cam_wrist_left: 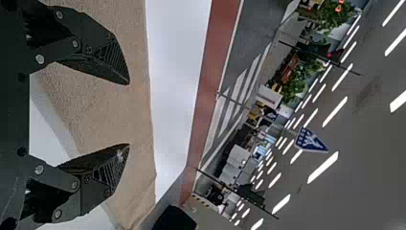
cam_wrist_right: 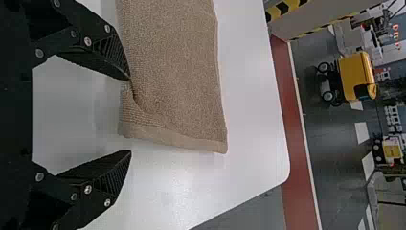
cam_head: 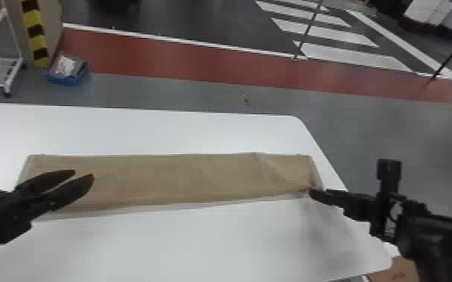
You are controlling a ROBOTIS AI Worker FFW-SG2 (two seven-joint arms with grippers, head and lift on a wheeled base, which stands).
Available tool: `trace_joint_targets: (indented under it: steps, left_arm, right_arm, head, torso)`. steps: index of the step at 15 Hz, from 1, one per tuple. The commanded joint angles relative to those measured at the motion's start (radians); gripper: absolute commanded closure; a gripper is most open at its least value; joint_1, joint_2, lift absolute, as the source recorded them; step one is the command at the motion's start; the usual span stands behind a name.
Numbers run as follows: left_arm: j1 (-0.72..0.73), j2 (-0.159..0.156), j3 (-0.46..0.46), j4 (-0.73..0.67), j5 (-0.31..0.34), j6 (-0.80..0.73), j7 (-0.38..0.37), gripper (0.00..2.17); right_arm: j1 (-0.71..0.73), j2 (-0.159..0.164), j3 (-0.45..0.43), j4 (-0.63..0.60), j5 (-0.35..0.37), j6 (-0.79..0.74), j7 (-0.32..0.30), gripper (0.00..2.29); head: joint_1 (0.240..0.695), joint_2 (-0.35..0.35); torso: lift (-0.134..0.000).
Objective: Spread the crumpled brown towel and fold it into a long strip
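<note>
Brown towel (cam_head: 169, 180) lies as a long strip on the white table (cam_head: 161, 240), running across its middle, one end near its right edge. My left gripper (cam_wrist_left: 128, 114) has its fingers spread over the towel's left part; my right gripper (cam_wrist_right: 129, 115) is spread too, one tip at the pucker (cam_wrist_right: 137, 104) by the near side. Folding looks nearly done, so I should press that pucker lightly, ease it out towards the table's right edge, then lift straight up, lest the top layer skew
</note>
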Motion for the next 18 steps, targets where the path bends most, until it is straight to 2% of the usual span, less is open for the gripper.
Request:
trace_joint_targets:
  steps: [1, 3, 4, 7, 8, 12, 15, 16, 18]
  left_arm:
    - [-0.028, -0.005, -0.072, 0.034, -0.044, -0.024, 0.007, 0.52]
    - [-0.032, -0.006, -0.115, 0.063, -0.090, -0.061, 0.034, 0.55]
    - [-0.032, -0.008, -0.126, 0.075, -0.111, -0.064, 0.053, 0.73]
    - [-0.026, 0.001, -0.133, 0.086, -0.154, -0.061, 0.071, 0.79]
    - [-0.023, 0.004, -0.133, 0.084, -0.164, -0.052, 0.085, 0.97]
    - [-0.019, 0.008, -0.126, 0.089, -0.219, -0.052, 0.097, 0.97]
    - [-0.031, 0.008, -0.126, 0.124, -0.239, -0.055, 0.097, 0.97]
    - [-0.034, 0.008, -0.126, 0.129, -0.240, -0.055, 0.097, 0.97]
    - [-0.034, 0.008, -0.124, 0.133, -0.246, -0.055, 0.097, 0.98]
  right_arm:
    - [0.006, 0.000, -0.006, -0.010, -0.003, 0.003, 0.002, 0.41]
    - [0.009, 0.000, -0.015, -0.010, -0.005, 0.003, 0.008, 0.41]
    - [0.009, -0.001, -0.018, -0.010, -0.005, 0.003, 0.009, 0.41]
    - [0.006, -0.006, -0.027, -0.010, -0.005, 0.000, 0.018, 0.42]
    - [0.005, -0.006, -0.027, -0.010, -0.006, 0.003, 0.020, 0.48]
    - [-0.001, -0.011, -0.029, -0.010, -0.019, 0.000, 0.021, 0.48]
    - [-0.010, -0.017, -0.027, -0.003, -0.017, 0.003, 0.034, 0.48]
    - [-0.012, -0.020, -0.026, 0.002, -0.017, 0.003, 0.035, 0.57]
    - [-0.018, -0.026, -0.026, 0.010, -0.011, 0.000, 0.037, 0.59]
  head:
    - [0.695, -0.350]
    - [0.695, -0.350]
    - [0.695, -0.350]
    - [0.695, -0.350]
    - [0.695, -0.350]
    - [0.695, -0.350]
    - [0.695, -0.350]
    - [0.695, -0.350]
    - [0.695, -0.350]
  torso:
    - [-0.123]
    - [-0.123]
    - [-0.123]
    - [-0.123]
    - [-0.123]
    - [-0.123]
    - [-0.123]
    - [-0.123]
    - [-0.123]
